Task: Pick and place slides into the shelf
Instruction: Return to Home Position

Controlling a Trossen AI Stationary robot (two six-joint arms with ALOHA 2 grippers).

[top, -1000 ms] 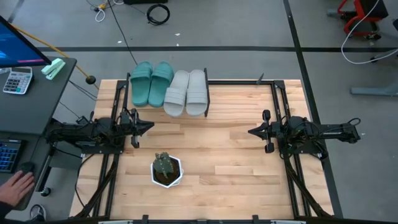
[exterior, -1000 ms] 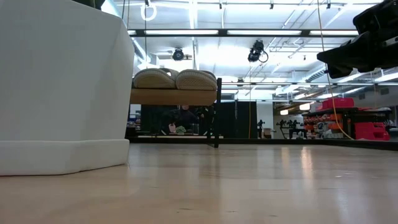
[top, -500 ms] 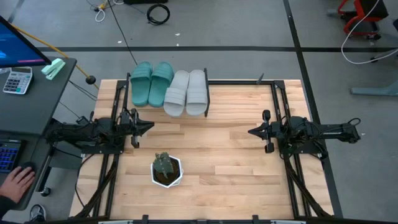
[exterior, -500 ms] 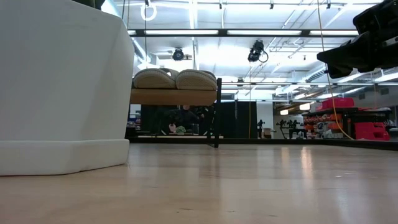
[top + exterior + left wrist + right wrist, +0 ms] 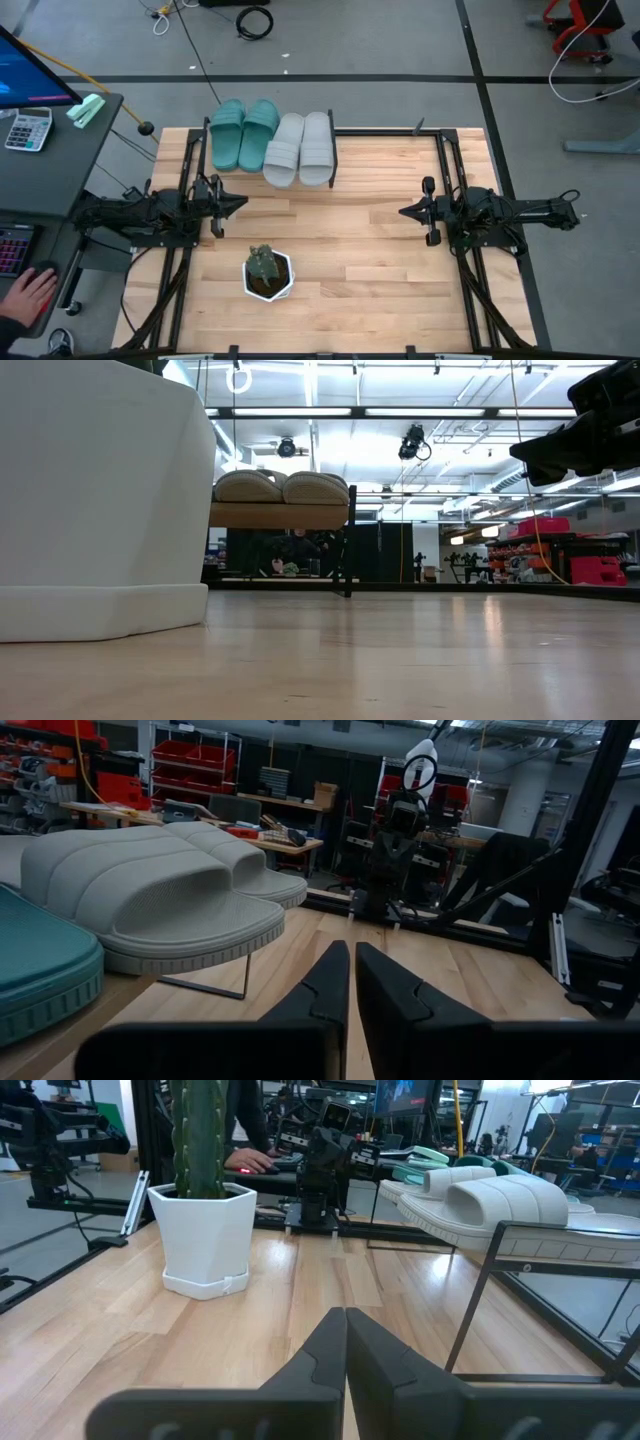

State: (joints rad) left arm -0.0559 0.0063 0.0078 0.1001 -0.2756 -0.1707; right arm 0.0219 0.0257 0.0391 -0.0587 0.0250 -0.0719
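Note:
Four slides lie side by side on the shelf's top board (image 5: 278, 515) at the table's far edge: two teal slides (image 5: 243, 131) on the left, two grey slides (image 5: 301, 149) on the right. The grey slides (image 5: 150, 890) and a teal slide (image 5: 40, 980) also appear in the left wrist view. My left gripper (image 5: 243, 203) hovers shut above the table's left side, just nearer than the shelf, pointing right. My right gripper (image 5: 403, 211) hovers shut at the right side, pointing left. Nothing is between either pair of fingers (image 5: 350, 955) (image 5: 345, 1320).
A cactus in a white pot (image 5: 268, 272) stands near the table's front, left of centre, and fills the left of the low view (image 5: 100, 500). The shelf's black metal legs (image 5: 480, 1300) stand on the tabletop. A person's hand (image 5: 28, 295) rests on a desk left of the table.

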